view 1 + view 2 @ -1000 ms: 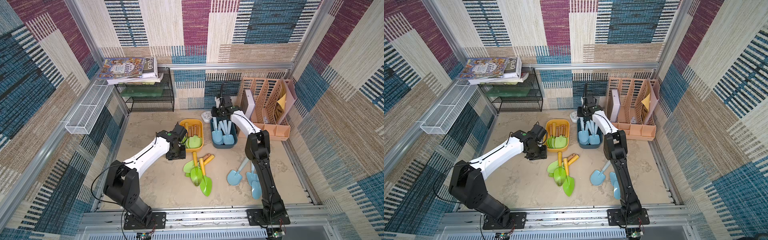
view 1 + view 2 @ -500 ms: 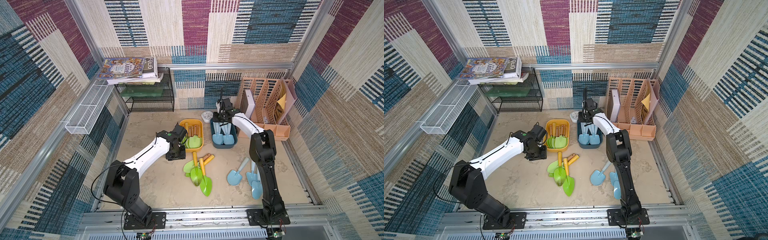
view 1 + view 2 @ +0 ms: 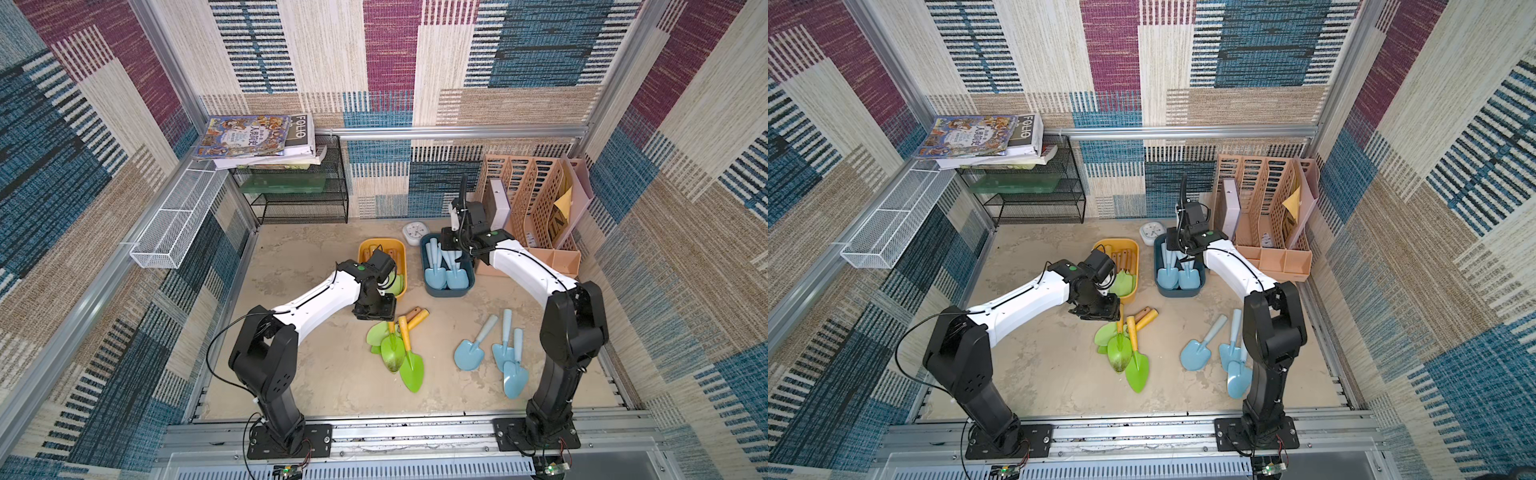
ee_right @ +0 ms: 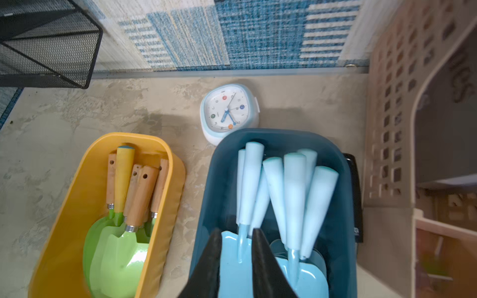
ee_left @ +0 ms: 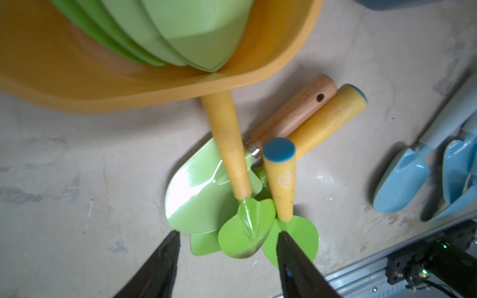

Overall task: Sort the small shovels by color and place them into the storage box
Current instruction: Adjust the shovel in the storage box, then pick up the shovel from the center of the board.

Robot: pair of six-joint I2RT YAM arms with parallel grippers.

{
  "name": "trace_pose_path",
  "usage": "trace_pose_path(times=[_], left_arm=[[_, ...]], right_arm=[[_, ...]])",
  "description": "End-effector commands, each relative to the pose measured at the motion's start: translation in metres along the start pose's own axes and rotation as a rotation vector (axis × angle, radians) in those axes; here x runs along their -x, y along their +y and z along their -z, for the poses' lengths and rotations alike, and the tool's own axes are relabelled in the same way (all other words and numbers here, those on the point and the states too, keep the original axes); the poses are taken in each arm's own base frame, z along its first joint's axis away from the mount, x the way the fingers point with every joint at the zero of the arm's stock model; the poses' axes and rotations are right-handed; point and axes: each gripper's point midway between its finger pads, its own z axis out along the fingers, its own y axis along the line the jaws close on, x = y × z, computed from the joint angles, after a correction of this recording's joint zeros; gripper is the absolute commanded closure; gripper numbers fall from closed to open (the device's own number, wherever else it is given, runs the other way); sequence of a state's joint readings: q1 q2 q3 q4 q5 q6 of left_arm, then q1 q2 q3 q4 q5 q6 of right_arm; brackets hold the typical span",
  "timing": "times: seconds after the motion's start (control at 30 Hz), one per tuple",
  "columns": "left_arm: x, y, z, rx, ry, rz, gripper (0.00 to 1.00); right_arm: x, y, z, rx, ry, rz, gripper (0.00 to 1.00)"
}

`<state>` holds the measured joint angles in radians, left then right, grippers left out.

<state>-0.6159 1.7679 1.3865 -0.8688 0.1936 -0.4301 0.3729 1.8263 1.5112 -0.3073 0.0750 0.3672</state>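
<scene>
Several green small shovels [image 3: 392, 349] [image 5: 198, 191] with yellow or wooden handles lie piled on the floor. My left gripper [image 5: 228, 233] [image 3: 376, 313] hangs open just above their blades, holding nothing. More green ones [image 4: 116, 247] lie in the yellow storage box [image 3: 360, 253] [image 4: 77, 193]. Three light blue shovels [image 3: 469, 353] [image 3: 1196, 353] lie on the floor to the right. Several more [image 4: 294, 193] fill the dark blue storage box [image 3: 446, 293] [image 4: 214, 180]. My right gripper [image 4: 236, 231] [image 3: 453, 249] hovers over that box, shut to a narrow slit, gripping nothing I can see.
A small white clock [image 4: 228, 112] stands behind the two boxes. A black wire rack [image 3: 299, 199] with books sits at the back left. A peach file organizer [image 3: 536, 208] is close beside the blue box. A white wire basket [image 3: 178, 224] hangs on the left wall.
My left gripper has shifted from beside the yellow box toward the green pile, and its jaws have spread wider. The right arm's elbow has swung outward, and its gripper has drawn slightly toward the front over the blue box.
</scene>
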Motion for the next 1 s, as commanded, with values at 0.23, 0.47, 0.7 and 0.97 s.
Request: trace_pose_path(times=[0.23, 0.47, 0.7, 0.97], left_arm=[[0.002, -0.036, -0.034, -0.092, 0.115, -0.092, 0.47], [-0.005, -0.032, -0.052, -0.071, 0.186, -0.061, 0.54], [-0.011, -0.035, -0.064, -0.074, 0.223, -0.052, 0.56], [-0.014, -0.036, -0.072, -0.071, 0.249, -0.046, 0.58]], right_arm=[[-0.022, -0.034, 0.034, -0.085, -0.025, -0.051, 0.76], [-0.044, -0.047, 0.049, -0.105, -0.015, -0.076, 0.76], [-0.057, -0.052, 0.059, -0.111, -0.014, -0.096, 0.76], [-0.071, -0.056, 0.062, -0.116, -0.007, -0.106, 0.76]])
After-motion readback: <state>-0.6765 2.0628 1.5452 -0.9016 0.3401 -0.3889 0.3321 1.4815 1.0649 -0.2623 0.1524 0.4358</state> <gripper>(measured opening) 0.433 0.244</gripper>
